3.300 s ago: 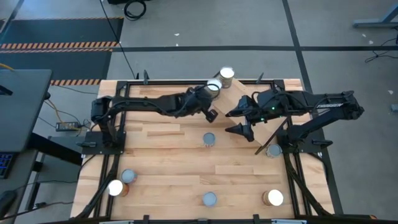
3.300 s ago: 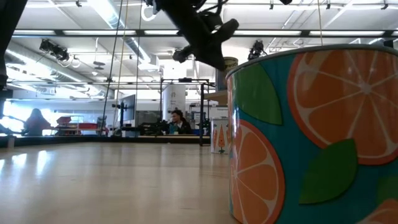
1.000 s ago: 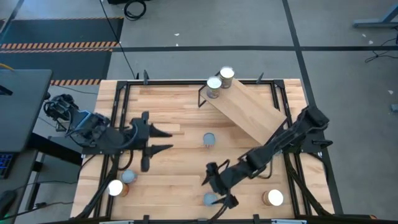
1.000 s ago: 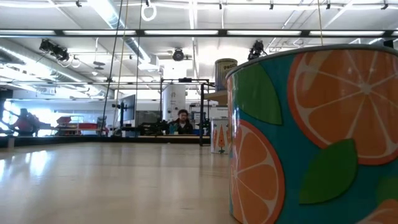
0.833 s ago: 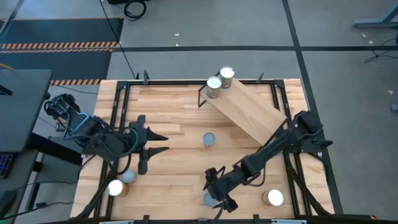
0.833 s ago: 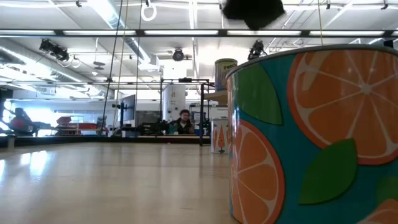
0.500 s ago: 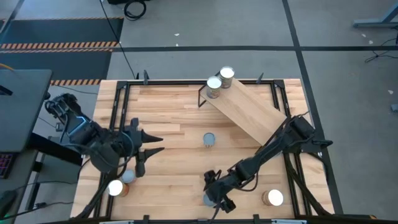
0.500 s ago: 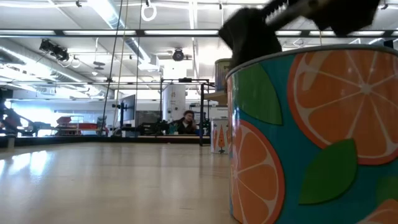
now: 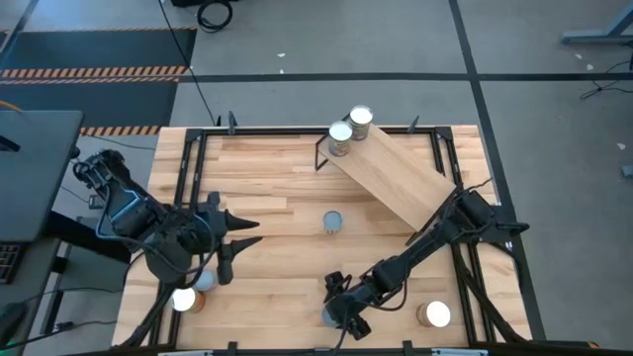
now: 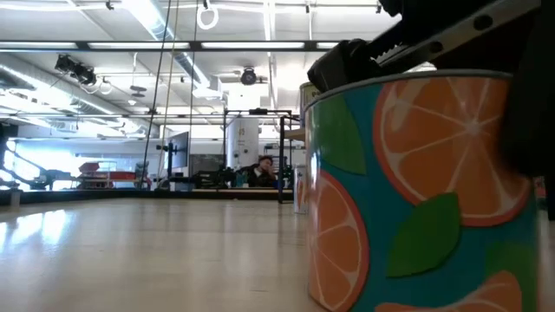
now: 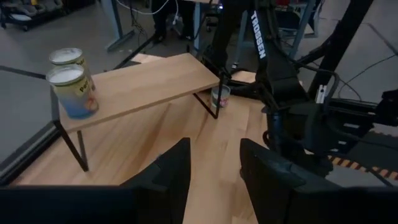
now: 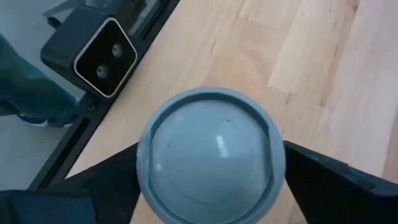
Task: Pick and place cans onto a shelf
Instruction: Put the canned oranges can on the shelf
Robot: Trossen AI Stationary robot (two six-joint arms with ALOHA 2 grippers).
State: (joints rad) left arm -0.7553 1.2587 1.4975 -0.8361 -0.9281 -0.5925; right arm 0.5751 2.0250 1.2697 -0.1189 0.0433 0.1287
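A: Right gripper [image 9: 341,316] position?

B: Bottom centre of the high view, down over the grey-topped can [image 12: 211,152] at the near edge of the table [image 9: 287,188]. In the right wrist view its fingers [image 12: 339,180] sit one on each side of the lid, spread wide. Whether they touch the can's sides, cannot tell; the can stands on the wood. In the low view that orange-print can [image 10: 416,191] fills the right of the frame with the dark gripper on top.

A: Left gripper [image 9: 237,235]?

B: Left of centre in the high view, above the table, fingers parted and nothing between them. In the left wrist view its fingers [image 11: 177,171] stand apart over bare wood.

A: Shelf [image 9: 391,173]?

B: Upper right of centre in the high view, lying diagonally. Two cans, white-topped can [image 9: 340,133] and second white-topped can [image 9: 361,117], at its upper end, just beside each other.

A: Other cans?

B: Centre can [image 9: 333,220] mid-table. Lower left: bright-topped can [image 9: 184,298] and grey can [image 9: 205,280], close together. Lower right: pale-topped can [image 9: 433,314].
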